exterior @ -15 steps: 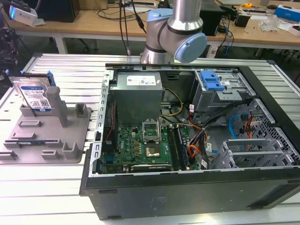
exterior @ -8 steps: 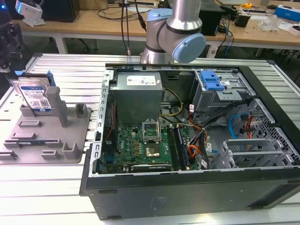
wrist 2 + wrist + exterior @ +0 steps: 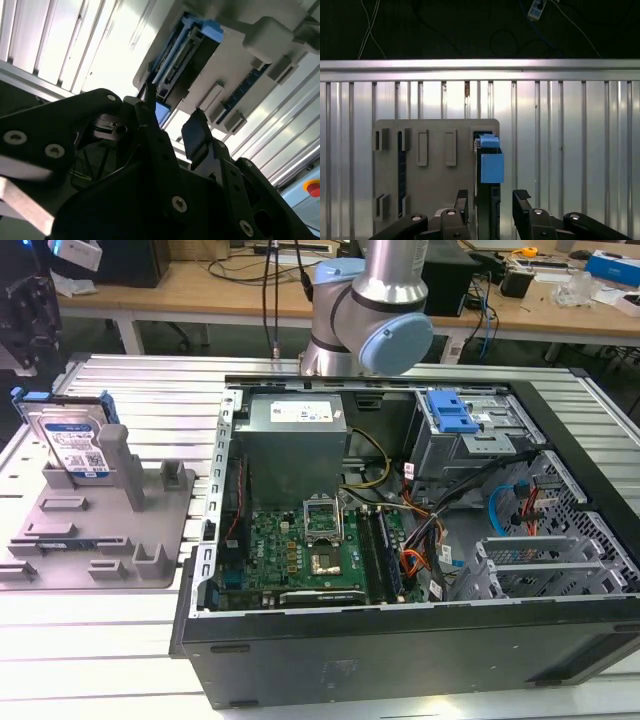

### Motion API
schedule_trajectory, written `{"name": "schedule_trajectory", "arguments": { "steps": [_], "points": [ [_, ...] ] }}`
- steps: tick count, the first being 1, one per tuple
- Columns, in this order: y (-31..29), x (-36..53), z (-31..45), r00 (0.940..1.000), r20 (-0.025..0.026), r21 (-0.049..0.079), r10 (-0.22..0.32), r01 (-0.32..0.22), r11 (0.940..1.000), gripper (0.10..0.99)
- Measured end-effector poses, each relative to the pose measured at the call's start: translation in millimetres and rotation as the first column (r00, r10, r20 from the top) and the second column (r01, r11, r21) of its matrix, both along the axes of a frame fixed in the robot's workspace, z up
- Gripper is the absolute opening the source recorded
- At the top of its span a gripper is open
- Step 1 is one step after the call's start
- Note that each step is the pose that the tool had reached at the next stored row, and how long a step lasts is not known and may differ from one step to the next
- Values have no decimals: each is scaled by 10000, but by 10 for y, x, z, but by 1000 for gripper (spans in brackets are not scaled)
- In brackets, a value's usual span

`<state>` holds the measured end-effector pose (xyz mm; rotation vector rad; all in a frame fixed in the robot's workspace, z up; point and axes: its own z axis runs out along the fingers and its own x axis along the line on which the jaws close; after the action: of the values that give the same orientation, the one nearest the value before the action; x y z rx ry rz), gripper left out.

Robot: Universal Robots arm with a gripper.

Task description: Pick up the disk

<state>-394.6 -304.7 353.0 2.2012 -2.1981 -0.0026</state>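
**End effector open over the upright disk; no grip made**

Location of the disk: the disk stands on edge in the grey fixture tray, at the tray's far corner on the exterior view's left. Its labelled face is turned toward the camera, and a blue rail shows along its upper edge. The tray lies flat on the slatted metal tabletop, just beside an open computer case. A blue drive-bay bracket is fitted inside that case, well apart from the disk.

Arm: the robot arm rises behind the case.

End effector: in the first wrist view, the end effector is spread wide. The disk appears edge-on and runs between the two black fingers. A gap shows on each side, so nothing is gripped. Whether the fingers sit level with the disk or above it cannot be told.

Cross-check: the second wrist view shows the end effector equally open. The disk and the tray lie beyond the fingertips, clear of contact.

Surroundings: the tray rests on the ribbed tabletop.
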Motion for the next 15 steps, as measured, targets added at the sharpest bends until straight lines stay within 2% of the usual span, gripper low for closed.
{"name": "schedule_trajectory", "arguments": {
  "steps": [2, 4, 5, 10, 15],
  "points": [
    [16, -56, -18, 10000, -3, -3, 13, -13, 10000, 482],
    [18, -193, -50, 10000, -3, -4, 19, -19, 10000, 482],
    [18, -211, -59, 10000, 0, -4, 28, -28, 10000, 482],
    [8, -211, -66, 10000, 0, -22, 44, -44, 10000, 482],
    [-3, -198, -127, 10000, -3, -30, 29, -29, 10000, 482]
  ]
}}
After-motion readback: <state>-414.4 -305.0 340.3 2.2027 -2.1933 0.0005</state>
